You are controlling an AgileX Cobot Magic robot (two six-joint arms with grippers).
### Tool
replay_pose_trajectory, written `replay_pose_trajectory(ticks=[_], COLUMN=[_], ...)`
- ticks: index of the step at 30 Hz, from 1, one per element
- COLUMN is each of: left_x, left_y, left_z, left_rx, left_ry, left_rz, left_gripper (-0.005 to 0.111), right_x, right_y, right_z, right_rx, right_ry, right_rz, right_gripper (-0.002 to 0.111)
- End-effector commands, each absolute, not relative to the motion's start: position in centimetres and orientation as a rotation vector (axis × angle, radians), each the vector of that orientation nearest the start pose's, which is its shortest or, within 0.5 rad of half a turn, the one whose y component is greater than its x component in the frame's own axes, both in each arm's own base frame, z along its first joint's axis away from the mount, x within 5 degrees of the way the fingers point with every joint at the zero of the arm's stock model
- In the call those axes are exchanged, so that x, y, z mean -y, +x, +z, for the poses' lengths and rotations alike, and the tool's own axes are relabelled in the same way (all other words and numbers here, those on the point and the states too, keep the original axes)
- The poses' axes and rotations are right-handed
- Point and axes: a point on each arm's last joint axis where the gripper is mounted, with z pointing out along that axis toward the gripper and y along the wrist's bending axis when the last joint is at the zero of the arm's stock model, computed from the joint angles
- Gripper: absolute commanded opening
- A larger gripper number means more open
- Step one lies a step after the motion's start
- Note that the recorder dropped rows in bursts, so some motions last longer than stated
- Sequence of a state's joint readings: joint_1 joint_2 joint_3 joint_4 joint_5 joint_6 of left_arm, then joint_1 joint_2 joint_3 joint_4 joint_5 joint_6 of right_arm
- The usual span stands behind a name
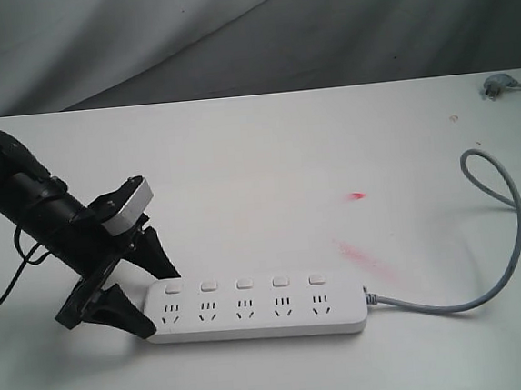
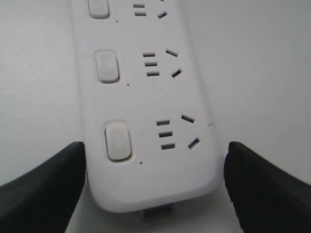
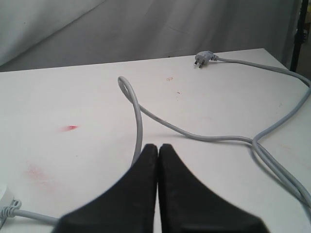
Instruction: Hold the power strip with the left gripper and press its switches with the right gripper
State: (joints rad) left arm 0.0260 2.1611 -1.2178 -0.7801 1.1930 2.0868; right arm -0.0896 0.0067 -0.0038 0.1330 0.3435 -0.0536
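Left wrist view: the left gripper (image 2: 153, 187) is seen astride the rounded end of the power strip (image 2: 146, 97). Its jaws are set wide and are closed on the white body, with one black finger (image 2: 43, 194) laid against each long side. Three of the switches (image 2: 118, 141) are seen in a row, each beside its sockets (image 2: 167, 133).

In the exterior view the strip is found lying flat on the near part of the white table (image 1: 266, 158), left of centre. Its left end is held between the gripper's fingers. The five switches are ranged along the far edge and the sockets along the near edge. The grey cord (image 1: 510, 228) is seen leaving the right end, curving away and looping back further off. Two red marks (image 1: 358, 195) are noted on the table beyond the strip. The plug (image 1: 493, 86) is found at the far right corner. A grey cloth (image 1: 227, 24) is hung behind the table.

In the right wrist view the right gripper (image 3: 156, 148) is seen above the table, well apart from the strip. Its jaws are pressed together and nothing is held.
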Motion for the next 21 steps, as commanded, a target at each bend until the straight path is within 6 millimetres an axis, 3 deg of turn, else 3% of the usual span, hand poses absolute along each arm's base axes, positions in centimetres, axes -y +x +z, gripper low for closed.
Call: replay_pose_trajectory(ticks=[1,16,18,21], left_x=[4.9,4.9,4.9,4.9], left_y=[35.2,35.2,35.2,35.2], left_z=[8.7,8.7,8.7,8.7], left_rx=[2.333,2.333,2.333,2.333], left_ry=[-2.341,-2.341,-2.341,-2.341], left_rz=[1.064,1.064,1.064,1.064], left_gripper=[0.061,0.061,0.061,0.061], right_x=[0.2,0.7,0.9,1.7], right_y=[5.4,5.0,4.6,3.9], right_z=[18.3,23.9,24.6,25.5], right_rx=[-1.811,-1.187,-1.092,-0.896], right_ry=[0.100,0.097,0.183,0.430], right_rz=[-0.007,-0.077,0.023,0.338], right_gripper=[0.000,0.000,0.000,0.000])
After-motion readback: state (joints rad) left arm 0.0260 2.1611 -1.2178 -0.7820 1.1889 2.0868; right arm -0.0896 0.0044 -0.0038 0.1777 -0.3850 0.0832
